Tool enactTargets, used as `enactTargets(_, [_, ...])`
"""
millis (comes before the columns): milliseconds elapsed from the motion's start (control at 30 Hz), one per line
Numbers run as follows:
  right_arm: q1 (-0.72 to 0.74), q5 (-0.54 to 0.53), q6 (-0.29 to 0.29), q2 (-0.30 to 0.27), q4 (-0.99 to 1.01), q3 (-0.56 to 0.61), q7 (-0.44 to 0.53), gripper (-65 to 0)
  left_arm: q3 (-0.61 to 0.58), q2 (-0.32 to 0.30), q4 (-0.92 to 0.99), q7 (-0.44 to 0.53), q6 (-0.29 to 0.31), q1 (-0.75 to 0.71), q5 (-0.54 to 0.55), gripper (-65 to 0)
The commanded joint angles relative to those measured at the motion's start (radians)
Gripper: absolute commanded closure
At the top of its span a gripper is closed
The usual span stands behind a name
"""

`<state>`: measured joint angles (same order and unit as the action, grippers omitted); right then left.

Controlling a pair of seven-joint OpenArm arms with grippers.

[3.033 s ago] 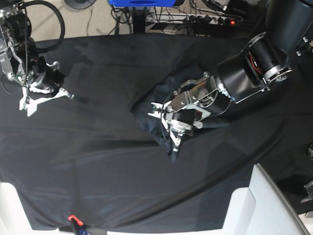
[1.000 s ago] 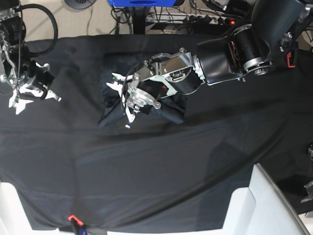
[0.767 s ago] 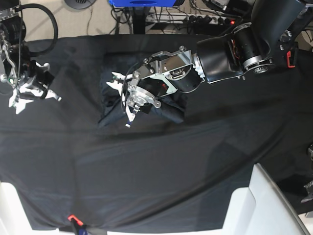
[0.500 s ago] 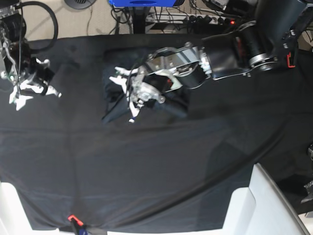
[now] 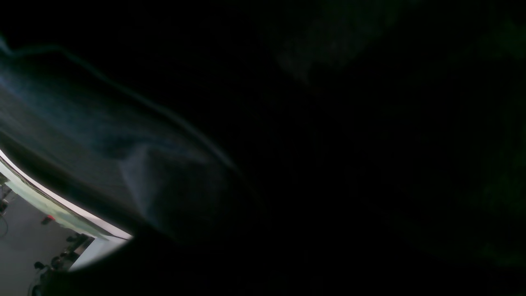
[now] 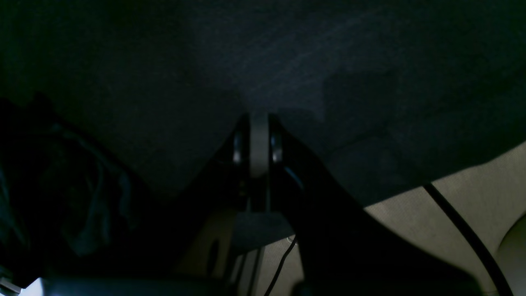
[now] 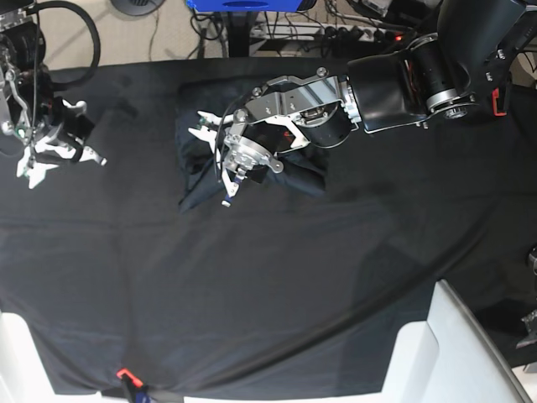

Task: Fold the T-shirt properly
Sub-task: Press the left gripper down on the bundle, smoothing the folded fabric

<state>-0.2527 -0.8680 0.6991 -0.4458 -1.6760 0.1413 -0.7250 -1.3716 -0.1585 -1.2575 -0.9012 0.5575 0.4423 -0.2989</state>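
A smooth black tablecloth [image 7: 268, 285] covers the work surface across the base view. Beyond its far edge lie floor cables, a power strip [image 7: 357, 34] with a red lit switch and a blue object [image 7: 243, 5] at the top edge. A white panel [image 7: 457, 353] occupies the near right corner, another white surface [image 7: 21, 361] the near left corner, and a small orange clip [image 7: 124, 374] sits at the near cloth edge. The left arm [image 7: 403, 80] reaches in from the upper right and covers the middle and right part of the T-shirt [image 7: 197, 159], a dark charcoal bundle lying on the cloth left of centre toward the far edge. The left gripper [image 7: 220, 159] sits directly on the bundle's left half, its white fingertips [image 7: 228, 198] pointing toward the left and near sides; the jaws are nearly closed, and whether fabric is pinched between them cannot be told, because the left wrist view is almost fully dark and shows only blurred dark folds and a pale strip at its lower left. The right gripper [image 7: 50, 155] stands well apart from the T-shirt, over the cloth at the far left edge; the right wrist view shows its jaws pressed together on nothing, above bare cloth near the cloth's edge, with pale floor and a black cable [image 6: 460, 226] beyond.
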Motion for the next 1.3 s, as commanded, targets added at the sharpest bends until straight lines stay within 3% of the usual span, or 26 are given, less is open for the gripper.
enactTargets(0, [0.006, 0.002, -0.001, -0.014, -0.017, -0.006, 0.011, -0.2, 0.001, -0.002, -0.004, -0.005, 0.016, 0.006, 0.013, 0.0])
enactTargets(367, [0.005, 0.002, -0.001, -0.012, -0.016, -0.006, 0.011, -0.2, 0.001, 0.003, 0.104, -0.006, 0.016, 0.016, 0.013, 0.0])
enactTargets(533, [0.005, 0.002, -0.001, -0.012, -0.016, -0.006, 0.009, -0.2, 0.001, 0.001, 0.101, -0.006, 0.016, 0.014, 0.013, -21.6])
enactTargets(867, [0.005, 0.002, -0.001, -0.012, -0.014, -0.006, 0.008, -0.2, 0.002, 0.006, 0.100, -0.008, 0.016, 0.019, 0.013, -46.1])
enactTargets(1067, [0.005, 0.002, -0.001, -0.012, -0.014, -0.006, 0.008, -0.2, 0.002, 0.004, 0.098, -0.008, 0.023, 0.036, 0.013, -49.9])
enactTargets(1267, [0.005, 0.003, -0.001, 0.006, -0.014, -0.004, 0.006, -0.2, 0.002, 0.000, 0.011, -0.049, 0.135, 0.043, 0.013, -49.9])
